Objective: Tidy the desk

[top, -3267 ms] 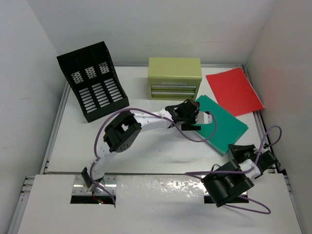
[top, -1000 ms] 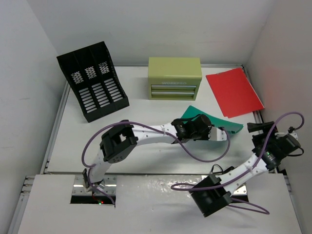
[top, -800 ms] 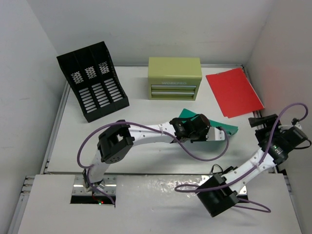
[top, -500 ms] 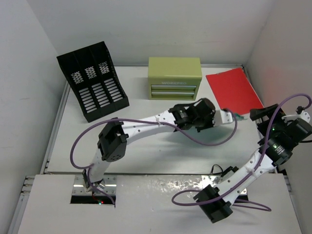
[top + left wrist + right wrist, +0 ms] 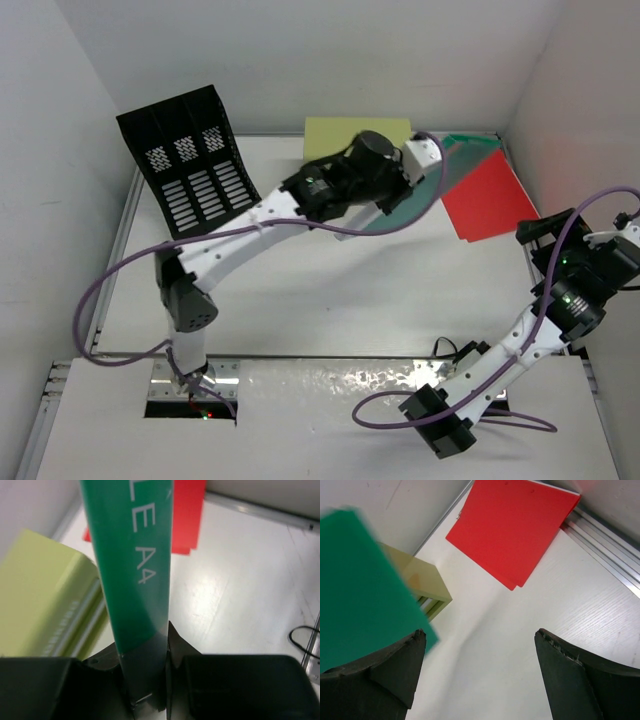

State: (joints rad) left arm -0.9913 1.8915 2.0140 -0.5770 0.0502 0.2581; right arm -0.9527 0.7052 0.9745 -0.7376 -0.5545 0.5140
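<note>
**deskbot_fan:** so where's the green folder (image 5: 465, 150) at?

**yam_tinkerer:** up in the air lol. The left hand (image 5: 428, 160) has it at the back of the bench (image 5: 330, 300), tilted, just right of the olive drawer chest (image 5: 330, 135). It's pretty blurry, and its far corner pokes over the red folder (image 5: 488, 195).

**deskbot_fan:** and the red one?

**yam_tinkerer:** flat on the bench, back right corner. The black file rack (image 5: 190, 170) sits back left, well apart from all that.

**deskbot_fan:** other arm?

**yam_tinkerer:** the right hand (image 5: 545, 230) is raised near the right wall, just in front of the red folder. Can't tell how its fingers stand from up here.
</note>
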